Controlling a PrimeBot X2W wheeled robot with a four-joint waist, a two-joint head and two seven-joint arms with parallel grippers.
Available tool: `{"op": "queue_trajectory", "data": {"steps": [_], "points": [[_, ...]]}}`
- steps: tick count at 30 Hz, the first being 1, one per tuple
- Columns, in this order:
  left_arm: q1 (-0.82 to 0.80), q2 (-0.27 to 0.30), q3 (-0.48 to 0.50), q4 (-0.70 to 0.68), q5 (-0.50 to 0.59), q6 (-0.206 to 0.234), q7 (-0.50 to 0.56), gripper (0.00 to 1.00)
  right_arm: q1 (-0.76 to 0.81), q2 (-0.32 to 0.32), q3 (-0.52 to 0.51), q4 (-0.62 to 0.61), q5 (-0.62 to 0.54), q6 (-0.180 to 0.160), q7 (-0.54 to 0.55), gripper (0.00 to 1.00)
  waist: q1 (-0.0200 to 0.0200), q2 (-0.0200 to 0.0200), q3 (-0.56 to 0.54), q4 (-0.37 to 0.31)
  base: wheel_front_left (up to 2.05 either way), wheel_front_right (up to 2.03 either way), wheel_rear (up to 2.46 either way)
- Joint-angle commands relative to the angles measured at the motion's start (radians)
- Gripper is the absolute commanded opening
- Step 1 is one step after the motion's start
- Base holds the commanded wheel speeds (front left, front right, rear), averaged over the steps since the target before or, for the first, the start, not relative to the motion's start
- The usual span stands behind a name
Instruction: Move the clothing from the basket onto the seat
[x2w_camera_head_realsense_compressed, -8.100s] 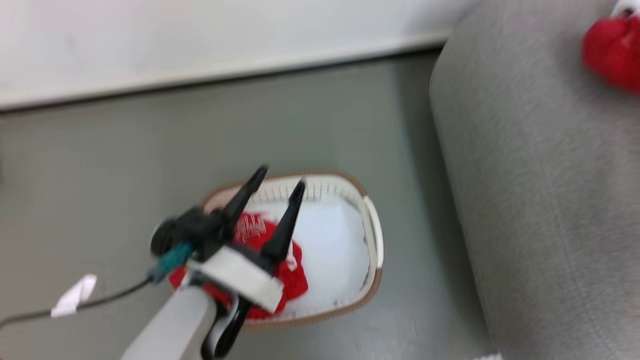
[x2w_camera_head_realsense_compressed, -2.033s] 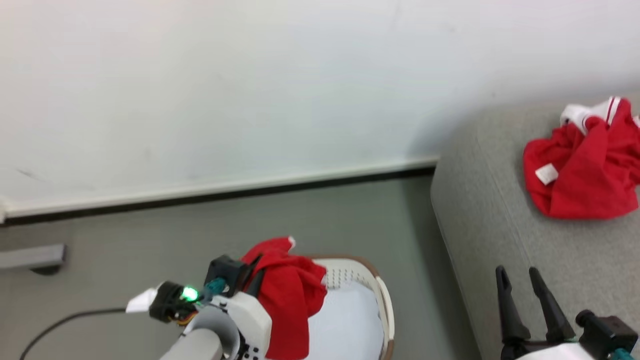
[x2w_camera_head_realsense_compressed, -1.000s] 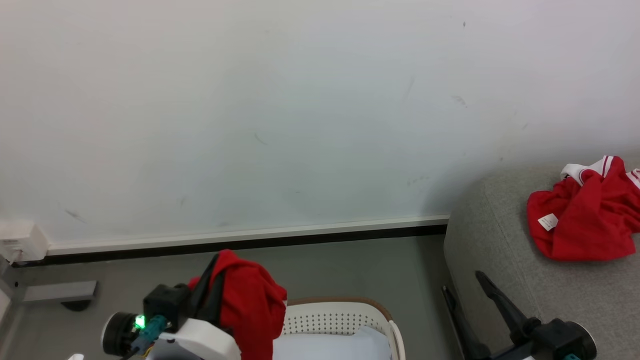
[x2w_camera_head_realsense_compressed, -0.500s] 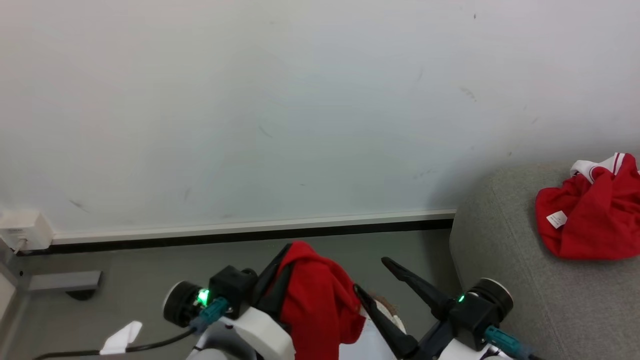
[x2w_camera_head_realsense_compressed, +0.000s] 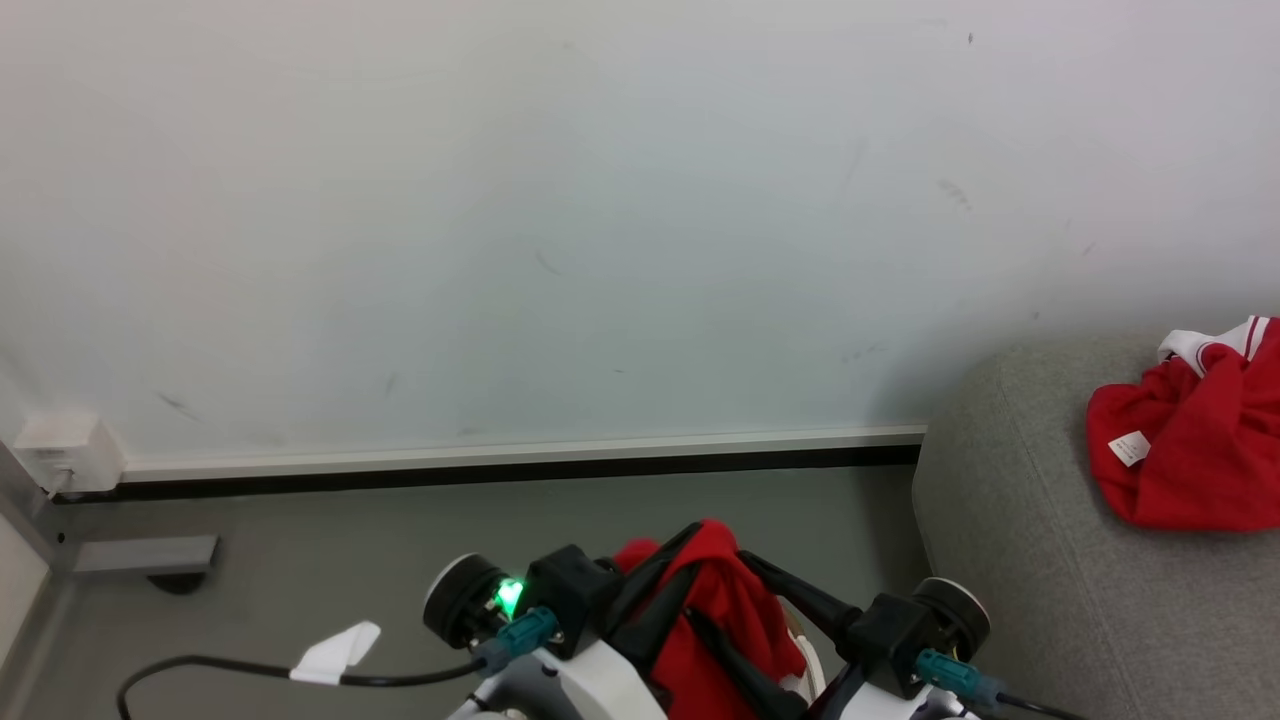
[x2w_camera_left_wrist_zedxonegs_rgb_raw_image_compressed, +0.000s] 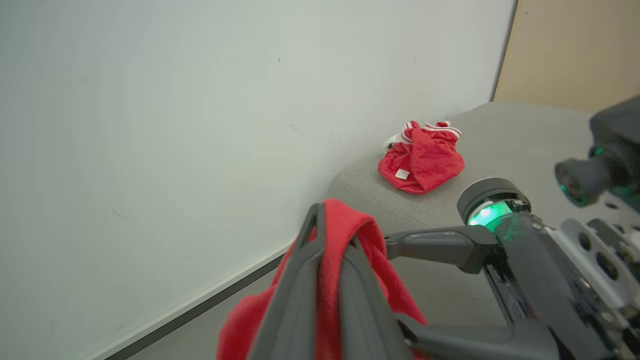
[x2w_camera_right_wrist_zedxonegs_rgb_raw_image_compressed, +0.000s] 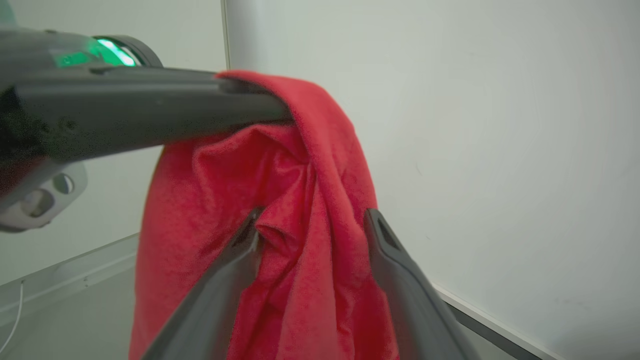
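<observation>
My left gripper (x2w_camera_head_realsense_compressed: 690, 540) is shut on a red piece of clothing (x2w_camera_head_realsense_compressed: 735, 610), which drapes over its tips and hangs down. In the left wrist view the cloth (x2w_camera_left_wrist_zedxonegs_rgb_raw_image_compressed: 345, 235) is pinched between the closed fingers (x2w_camera_left_wrist_zedxonegs_rgb_raw_image_compressed: 300, 280). My right gripper (x2w_camera_right_wrist_zedxonegs_rgb_raw_image_compressed: 312, 220) stands open with the hanging cloth (x2w_camera_right_wrist_zedxonegs_rgb_raw_image_compressed: 300, 200) between its two fingers, which do not squeeze it. A second red garment (x2w_camera_head_realsense_compressed: 1190, 460) with white trim and a label lies on the grey seat (x2w_camera_head_realsense_compressed: 1010, 560) at the right. Only a white sliver of the basket (x2w_camera_head_realsense_compressed: 810, 672) shows below the grippers.
A pale wall with a white and black skirting (x2w_camera_head_realsense_compressed: 500, 465) runs behind. In front of the grey floor (x2w_camera_head_realsense_compressed: 350, 540), a black cable with a white tag (x2w_camera_head_realsense_compressed: 335, 652) hangs from my left arm at the lower left. A white socket box (x2w_camera_head_realsense_compressed: 65, 455) sits at the far left.
My right gripper has swung in from the right and now brackets the hanging cloth. The left gripper has carried the cloth rightward. The camera has shifted slightly.
</observation>
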Motion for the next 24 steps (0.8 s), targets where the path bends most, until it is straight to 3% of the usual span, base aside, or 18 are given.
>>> {"op": "queue_trajectory", "data": {"steps": [1,2,3,4,11,12,15,16,24], "points": [[-0.007,0.0,-0.001,-0.006,-0.001,-0.003,0.002,0.0,-0.018,0.001,0.014,0.009,0.019,-0.002,-0.003,1.0,-0.0001,-0.0001,-0.002,0.001,0.0,0.0,0.0],[-0.006,-0.002,-0.003,-0.008,-0.003,-0.005,0.004,0.0,-0.024,0.003,0.02,0.016,0.028,-0.002,-0.003,1.0,-0.0001,-0.0001,-0.003,0.002,0.0,0.0,0.0],[-0.006,-0.004,-0.006,-0.007,-0.005,-0.006,0.004,0.0,-0.028,0.003,0.024,0.022,0.036,-0.002,-0.003,0.36,-0.0001,-0.0001,-0.003,0.002,0.0,0.0,0.0],[-0.005,-0.004,-0.008,-0.005,-0.007,-0.009,0.004,0.0,-0.029,0.006,0.023,0.029,0.051,-0.002,-0.003,0.0,-0.0001,-0.0001,-0.003,0.001,0.0,0.0,0.0],[-0.004,-0.001,-0.009,0.014,-0.01,-0.006,-0.01,0.0,-0.05,0.0,-0.004,0.045,0.091,-0.002,-0.003,0.0,-0.0001,-0.0001,0.005,-0.01,0.0,0.0,0.0],[-0.007,0.002,-0.008,0.018,-0.002,-0.003,-0.016,0.06,-0.05,-0.004,-0.01,0.041,0.093,-0.002,-0.003,0.0,-0.0001,-0.0001,0.007,-0.013,0.0,0.0,0.0],[-0.004,0.005,-0.002,0.029,0.004,0.005,-0.033,0.68,-0.044,-0.016,-0.031,0.026,0.097,-0.002,-0.003,0.0,-0.0001,-0.0001,0.011,-0.027,0.0,0.0,0.0],[-0.003,0.006,-0.002,0.034,0.006,0.007,-0.039,1.0,-0.04,-0.021,-0.042,0.022,0.097,-0.002,-0.003,0.0,-0.0001,-0.0001,0.013,-0.031,0.0,0.0,0.0],[0.005,0.003,-0.011,0.065,0.001,0.005,-0.063,1.0,-0.027,-0.072,-0.138,-0.006,0.074,-0.002,-0.003,0.0,-0.0001,-0.0001,0.029,-0.104,0.0,0.0,0.0]]}}
